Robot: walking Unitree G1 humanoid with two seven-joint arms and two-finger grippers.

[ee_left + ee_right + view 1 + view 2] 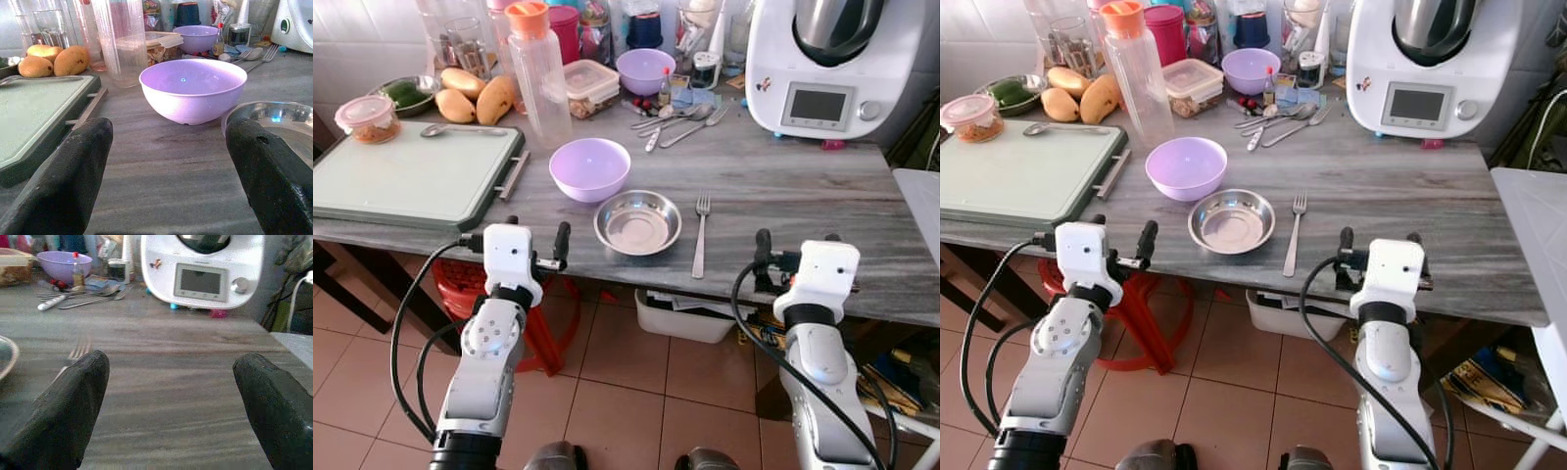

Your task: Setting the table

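A lilac bowl (590, 168) stands mid-table with a shallow steel dish (637, 221) just in front of it, toward me. To the right of the dish lies a fork (701, 235), tines pointing away. More cutlery (680, 119) and a second lilac bowl (645, 70) sit at the back. My left gripper (536, 233) hovers open at the table's front edge, aimed at the near bowl (193, 88). My right gripper (798, 245) is also open at the front edge, right of the fork (73, 357), holding nothing.
A green-rimmed cutting board (411, 176) with a spoon (460, 129) on it fills the left side. A clear bottle (536, 73), mangoes (475, 98) and a lidded tub (369, 117) stand behind it. A white kitchen machine (827, 64) occupies the back right. A red stool (460, 284) sits under the table.
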